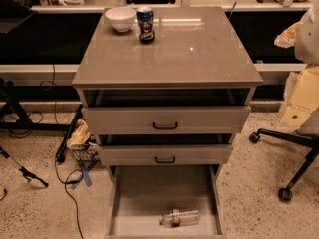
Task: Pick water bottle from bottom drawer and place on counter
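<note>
The water bottle [180, 217], clear with a pale label band, lies on its side on the floor of the open bottom drawer [149, 193], near the drawer's front right. Above it is the glossy grey-beige counter [169, 54]. My gripper shows partly in the camera view. Only a pale, blurred bulk [303, 83] fills the right edge, and no fingers can be made out on it.
A white bowl [120, 18] and a dark blue can [145, 24] stand at the counter's back left. Two grey drawers with black handles [165, 126] are pulled partly out above the bottom drawer. A chair base [289, 148] stands at right, and cables and a bag [79, 138] lie at left.
</note>
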{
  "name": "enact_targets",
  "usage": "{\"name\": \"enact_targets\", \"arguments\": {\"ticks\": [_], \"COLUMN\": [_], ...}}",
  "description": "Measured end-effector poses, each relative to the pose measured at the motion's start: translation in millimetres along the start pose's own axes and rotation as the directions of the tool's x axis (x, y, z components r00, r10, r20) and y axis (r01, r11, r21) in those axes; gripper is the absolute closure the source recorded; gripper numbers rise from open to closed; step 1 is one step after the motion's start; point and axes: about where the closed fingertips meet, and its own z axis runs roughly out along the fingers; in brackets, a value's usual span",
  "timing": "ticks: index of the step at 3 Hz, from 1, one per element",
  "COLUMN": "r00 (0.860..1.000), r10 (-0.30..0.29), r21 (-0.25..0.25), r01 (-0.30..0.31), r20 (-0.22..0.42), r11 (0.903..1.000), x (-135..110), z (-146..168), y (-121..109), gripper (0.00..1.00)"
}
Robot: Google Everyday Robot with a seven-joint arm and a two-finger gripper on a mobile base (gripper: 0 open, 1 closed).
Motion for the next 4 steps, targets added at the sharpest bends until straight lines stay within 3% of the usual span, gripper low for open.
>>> {"name": "enact_targets", "arguments": {"ticks": [2,3,4], "r00": [1.000,0.997,0.982], "r10": [-0.015,-0.025,-0.024], "r21": [-0.012,-0.099,-0.201], "r01": [0.015,0.032,0.063], "r20": [0.013,0.073,0.187], "r11": [0.9998,0.9946,0.9775], "x": [5.1,24.6,40.3], "z": [10.1,73.2,153.1], "y": [-7.1,-15.1,-10.0], "gripper": [0.00,0.00,0.00]}}
